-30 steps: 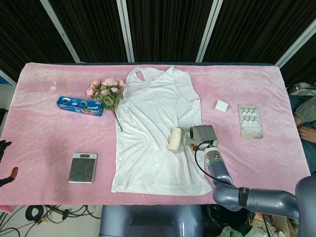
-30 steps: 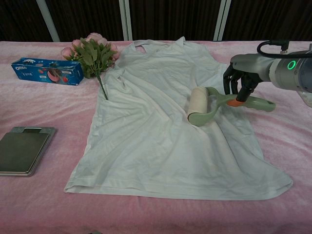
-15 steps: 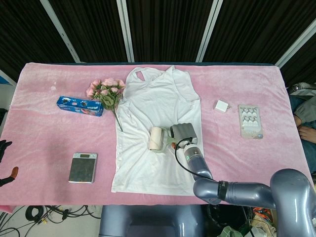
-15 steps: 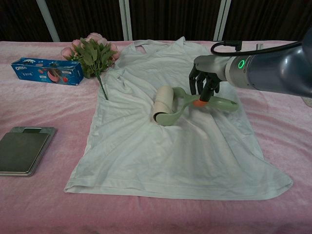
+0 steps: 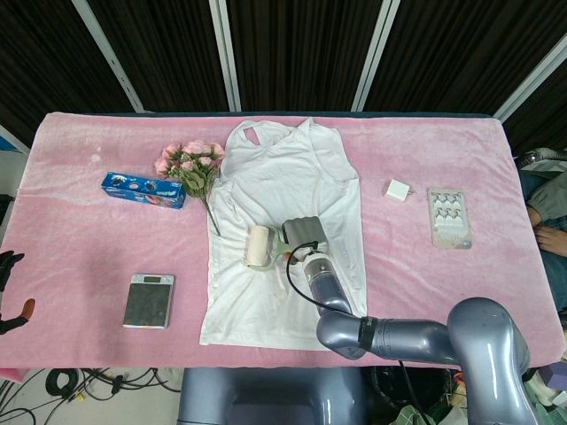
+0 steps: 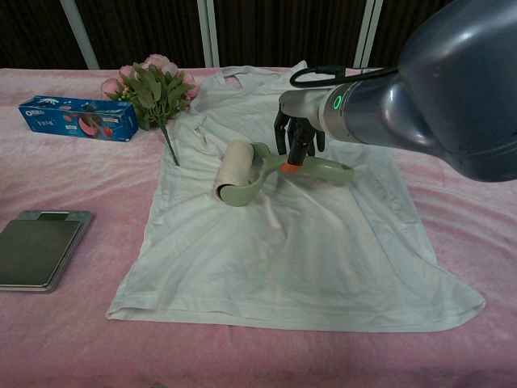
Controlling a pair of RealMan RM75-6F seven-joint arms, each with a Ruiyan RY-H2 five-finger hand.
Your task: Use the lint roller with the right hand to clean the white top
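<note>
The white top lies spread flat on the pink table, neckline at the far side; the chest view shows the top wrinkled around the roller. The green lint roller rests on the top's left-middle part, its pale roll pointing left and its handle running right. My right hand grips that handle from above, and the chest view shows my right hand with fingers wrapped around it. At the far left edge of the head view, my left hand barely shows, fingers apart and holding nothing.
A blue cookie box and a bouquet of pink flowers lie left of the top. A kitchen scale sits front left. A white charger and a blister pack lie to the right.
My right hand has rolled the lint roller leftward across the top, from its right side to its left-middle part. The left hand has not moved.
</note>
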